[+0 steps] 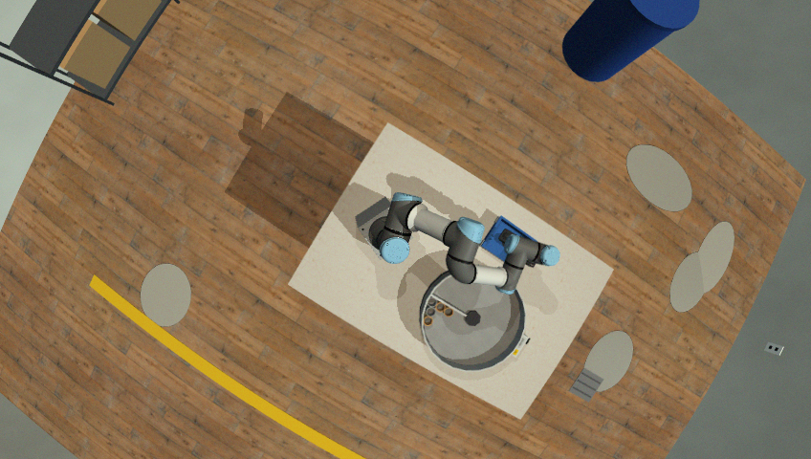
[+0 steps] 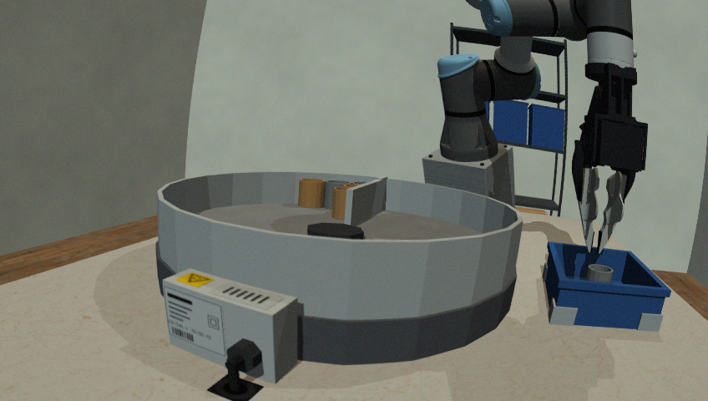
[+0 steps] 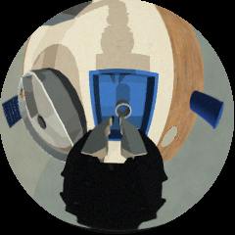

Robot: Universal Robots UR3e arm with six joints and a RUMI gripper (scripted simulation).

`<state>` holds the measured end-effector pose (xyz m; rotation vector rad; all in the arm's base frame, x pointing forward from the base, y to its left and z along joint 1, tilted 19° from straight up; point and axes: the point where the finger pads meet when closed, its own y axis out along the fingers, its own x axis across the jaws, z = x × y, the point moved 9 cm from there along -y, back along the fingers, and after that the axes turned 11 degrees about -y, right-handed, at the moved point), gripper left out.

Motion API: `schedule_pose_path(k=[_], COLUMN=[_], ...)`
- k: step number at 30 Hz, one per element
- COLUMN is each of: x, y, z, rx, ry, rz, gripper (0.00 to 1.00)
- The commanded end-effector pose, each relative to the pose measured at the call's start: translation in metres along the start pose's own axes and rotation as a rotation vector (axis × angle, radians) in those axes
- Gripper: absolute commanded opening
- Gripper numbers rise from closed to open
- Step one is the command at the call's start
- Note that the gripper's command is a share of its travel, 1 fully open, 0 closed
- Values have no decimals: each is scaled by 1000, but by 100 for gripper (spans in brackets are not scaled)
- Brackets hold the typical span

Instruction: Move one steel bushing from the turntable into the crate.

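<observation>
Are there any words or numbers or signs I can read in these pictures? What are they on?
No words or numbers can be read.
Yellow warning triangle sign: on top of the grey control box at the front of the turntable.
Black text lines and a barcode on the box's front label: too small and blurred to read.
</observation>
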<state>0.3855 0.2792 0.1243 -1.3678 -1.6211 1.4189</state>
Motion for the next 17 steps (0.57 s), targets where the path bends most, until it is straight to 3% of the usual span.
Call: schedule_pose_path(k=[1, 5, 17], x=[0, 0, 0], y=[-20, -35, -35], z=[-1, -1, -1], rx=[-1, -1, -1], ry=[0, 0, 0], rz=[0, 0, 0], gripper=[6, 6, 6])
